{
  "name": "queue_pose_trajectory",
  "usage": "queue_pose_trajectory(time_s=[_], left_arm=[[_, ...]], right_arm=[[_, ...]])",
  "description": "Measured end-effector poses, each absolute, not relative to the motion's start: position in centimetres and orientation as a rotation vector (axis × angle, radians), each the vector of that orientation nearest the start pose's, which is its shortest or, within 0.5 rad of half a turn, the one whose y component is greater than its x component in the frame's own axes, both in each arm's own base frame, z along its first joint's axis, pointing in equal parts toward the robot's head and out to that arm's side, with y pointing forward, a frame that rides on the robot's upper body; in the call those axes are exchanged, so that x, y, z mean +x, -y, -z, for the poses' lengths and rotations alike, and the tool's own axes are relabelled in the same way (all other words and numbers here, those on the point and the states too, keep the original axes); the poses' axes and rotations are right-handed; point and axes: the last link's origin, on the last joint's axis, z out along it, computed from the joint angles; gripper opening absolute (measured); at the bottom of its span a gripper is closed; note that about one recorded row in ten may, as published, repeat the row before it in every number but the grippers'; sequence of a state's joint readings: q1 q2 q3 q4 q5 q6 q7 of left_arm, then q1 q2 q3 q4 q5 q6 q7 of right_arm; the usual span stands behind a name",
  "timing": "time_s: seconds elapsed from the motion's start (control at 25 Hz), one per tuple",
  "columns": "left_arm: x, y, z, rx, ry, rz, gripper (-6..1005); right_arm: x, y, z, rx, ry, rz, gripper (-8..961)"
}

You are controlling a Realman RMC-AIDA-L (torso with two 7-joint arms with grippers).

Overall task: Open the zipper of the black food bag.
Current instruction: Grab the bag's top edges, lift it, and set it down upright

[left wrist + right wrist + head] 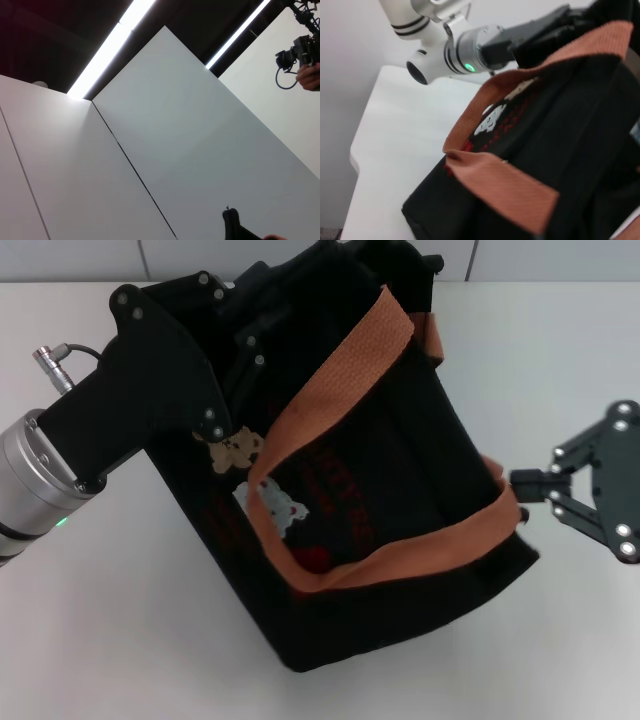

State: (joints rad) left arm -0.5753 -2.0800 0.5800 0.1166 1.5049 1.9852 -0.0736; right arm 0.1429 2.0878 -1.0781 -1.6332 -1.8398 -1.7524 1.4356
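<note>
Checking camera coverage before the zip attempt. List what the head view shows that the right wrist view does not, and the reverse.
Only the head view shows the right gripper, beside the right end of the black food bag. It also shows more of the bag, held up over the white table.

Only the right wrist view shows the left arm's white wrist joints and the table's edge.

Both show the left gripper, the bag, its orange-brown handles and the bear pictures. Neither shows the zipper clearly.
</note>
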Motion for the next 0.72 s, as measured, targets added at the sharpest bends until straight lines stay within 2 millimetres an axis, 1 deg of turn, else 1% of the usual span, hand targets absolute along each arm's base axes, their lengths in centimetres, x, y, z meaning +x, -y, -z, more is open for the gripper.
queue_pose_trajectory(time_s=[0.04,0.16,0.2,0.24,0.36,0.4,0.64,0.72], left_arm=[[-20.9,-28.4,0.1,-1.935,-0.571,1.295,157],[-20.9,-28.4,0.2,-1.937,-0.569,1.297,157],[-20.9,-28.3,0.2,-1.937,-0.564,1.299,157],[-20.9,-28.3,0.2,-1.937,-0.564,1.299,157],[-20.9,-28.3,0.2,-1.936,-0.558,1.301,157],[-20.9,-28.3,0.3,-1.937,-0.559,1.303,157],[-20.7,-28.4,0.4,-1.936,-0.555,1.312,148],[-20.7,-28.4,0.4,-1.936,-0.554,1.313,146]], right_arm=[[19.4,-25.9,-7.3,-2.814,0.234,-0.340,12],[20.4,-25.5,-7.5,-2.807,0.181,-0.333,16],[21.0,-25.2,-7.5,-2.812,0.152,-0.314,17],[21.0,-25.2,-7.5,-2.812,0.152,-0.314,18],[21.9,-25.0,-7.6,-2.809,0.101,-0.285,21],[22.4,-25.0,-7.8,-2.792,0.067,-0.307,22],[22.9,-24.9,-8.3,-2.777,0.030,-0.348,29],[23.3,-24.7,-8.7,-2.765,-0.018,-0.369,31]])
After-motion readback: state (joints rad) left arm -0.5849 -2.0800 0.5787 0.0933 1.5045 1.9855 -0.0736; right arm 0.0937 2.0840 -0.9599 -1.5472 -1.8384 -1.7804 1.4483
